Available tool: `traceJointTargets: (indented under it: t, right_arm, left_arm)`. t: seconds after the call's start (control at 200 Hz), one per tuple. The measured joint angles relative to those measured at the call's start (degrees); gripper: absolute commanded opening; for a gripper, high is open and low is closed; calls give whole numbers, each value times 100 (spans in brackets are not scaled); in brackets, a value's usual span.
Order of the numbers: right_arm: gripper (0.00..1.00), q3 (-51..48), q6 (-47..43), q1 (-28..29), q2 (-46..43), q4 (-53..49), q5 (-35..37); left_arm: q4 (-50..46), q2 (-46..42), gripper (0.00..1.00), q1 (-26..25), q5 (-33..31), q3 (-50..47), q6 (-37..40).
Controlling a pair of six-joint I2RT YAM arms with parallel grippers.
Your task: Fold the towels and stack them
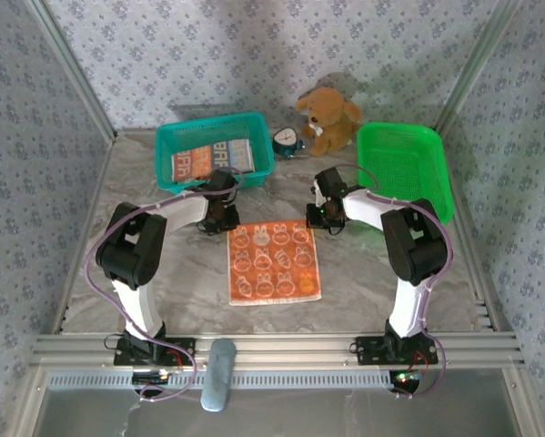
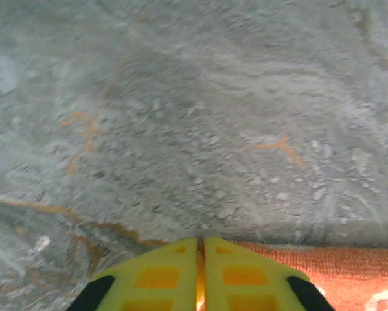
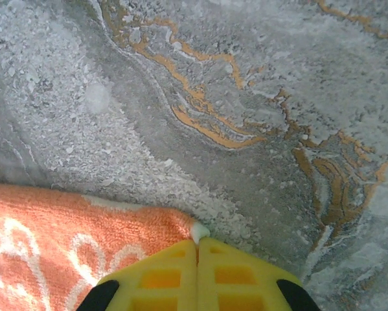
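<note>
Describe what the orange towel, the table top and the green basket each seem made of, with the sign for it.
The orange towel looks like soft cloth, probably terry: fuzzy matt pile with white figures. The table top looks like grey marble with orange veins, though it may only be a printed sheet. The green basket seems to be moulded plastic: evenly bright colour, walls that look slotted.
</note>
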Motion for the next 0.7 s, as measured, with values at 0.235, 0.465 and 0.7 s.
traceJointTargets:
  t: [0.235, 0.465, 0.7]
  right_arm:
    - [0, -11, -11, -7, -136, -7, 4]
    - [0, -260, -33, -9, -940, 68, 46]
    - [0, -887, -94, 79, -1574, 249, 140]
  left_arm:
    - [-59, -15, 0, -33, 70, 90, 37]
    - [-186, -426, 0, -33, 66, 195, 127]
    - [-55, -1106, 0, -66, 52, -216, 160]
